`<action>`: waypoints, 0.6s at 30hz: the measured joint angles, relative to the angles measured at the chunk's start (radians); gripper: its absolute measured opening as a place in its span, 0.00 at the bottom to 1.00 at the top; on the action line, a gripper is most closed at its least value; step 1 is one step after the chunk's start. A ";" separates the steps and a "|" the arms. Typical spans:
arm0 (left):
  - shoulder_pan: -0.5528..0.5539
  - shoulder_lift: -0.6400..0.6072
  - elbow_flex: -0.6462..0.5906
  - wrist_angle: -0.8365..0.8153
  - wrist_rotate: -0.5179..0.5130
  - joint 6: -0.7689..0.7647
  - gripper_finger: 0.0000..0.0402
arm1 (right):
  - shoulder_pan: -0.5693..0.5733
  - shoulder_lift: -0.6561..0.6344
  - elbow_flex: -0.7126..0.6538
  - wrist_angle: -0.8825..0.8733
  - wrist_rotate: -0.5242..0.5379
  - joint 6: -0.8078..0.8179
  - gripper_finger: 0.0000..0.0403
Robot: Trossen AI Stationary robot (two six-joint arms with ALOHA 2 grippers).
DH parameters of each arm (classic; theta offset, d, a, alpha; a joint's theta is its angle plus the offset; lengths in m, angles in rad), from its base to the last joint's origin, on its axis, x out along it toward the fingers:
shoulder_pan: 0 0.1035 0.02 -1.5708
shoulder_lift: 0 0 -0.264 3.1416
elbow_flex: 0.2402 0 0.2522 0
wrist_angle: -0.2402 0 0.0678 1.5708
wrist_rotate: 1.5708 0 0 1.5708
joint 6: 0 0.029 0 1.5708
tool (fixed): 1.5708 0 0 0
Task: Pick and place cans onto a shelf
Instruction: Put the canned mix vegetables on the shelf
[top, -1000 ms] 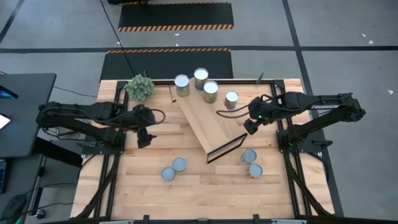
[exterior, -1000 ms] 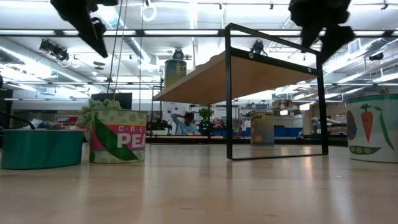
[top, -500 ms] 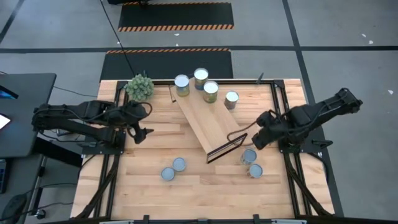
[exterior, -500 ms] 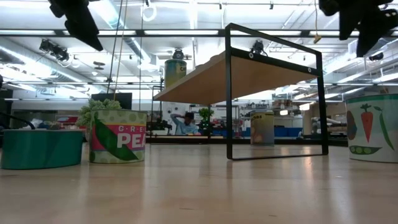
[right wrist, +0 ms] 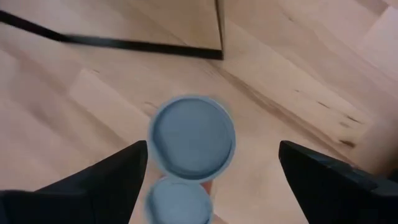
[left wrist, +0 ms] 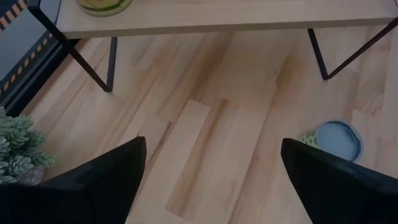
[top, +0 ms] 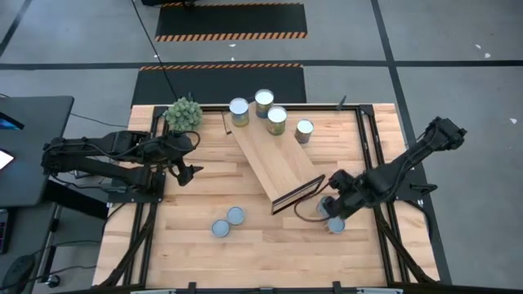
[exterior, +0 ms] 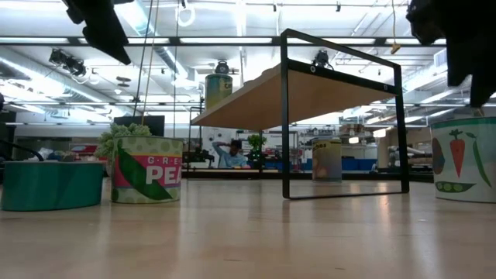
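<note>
The shelf [top: 274, 159] lies slantwise across the middle of the table, on black legs [exterior: 285, 116]. Three cans stand on its far end, and one more stands close by. Two cans [top: 235, 215] [top: 221, 228] stand near the front left. My right gripper [top: 329, 207] hangs open over a pair of cans at the front right, a fingertip on either side of the farther silvery top, touching nothing. The second can of that pair [top: 336, 224] is just in front. My left gripper [top: 181, 170] stays open above bare table, left of the shelf.
A green spiky plant ball [top: 183, 113] sits at the far left corner. Black rails [top: 372, 147] run along the table's sides. The shelf's dark frame end [top: 298, 192] stands close to my right gripper. Bare wood [top: 270, 245] lies between the two front pairs of cans.
My right gripper has swung from beside the shelf's far right side toward the table's near edge and down. It now hangs over the front right pair of cans. My left gripper has drawn back slightly toward the table's left edge.
</note>
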 joint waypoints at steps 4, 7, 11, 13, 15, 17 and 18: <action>0.003 0.000 0.000 0.000 0.000 -0.001 0.94 | 0.035 0.093 0.015 0.031 0.044 -0.003 0.92; 0.003 0.000 0.000 0.000 0.015 -0.001 0.94 | 0.049 0.124 0.015 0.060 0.062 0.005 0.92; 0.003 0.000 0.000 0.000 0.020 0.001 0.94 | 0.060 0.144 0.016 0.059 0.100 0.038 0.92; 0.003 0.000 0.000 -0.001 0.020 0.002 0.94 | 0.060 0.146 0.016 0.059 0.118 0.043 0.92; 0.003 0.000 0.000 -0.001 0.020 0.003 0.94 | 0.059 0.153 0.016 0.061 0.127 0.044 0.93; 0.003 0.000 0.000 -0.001 0.020 0.010 0.94 | 0.059 0.159 0.016 0.062 0.128 0.044 0.93; 0.003 0.000 0.000 -0.001 0.020 0.011 0.94 | 0.059 0.163 0.016 0.063 0.128 0.045 0.93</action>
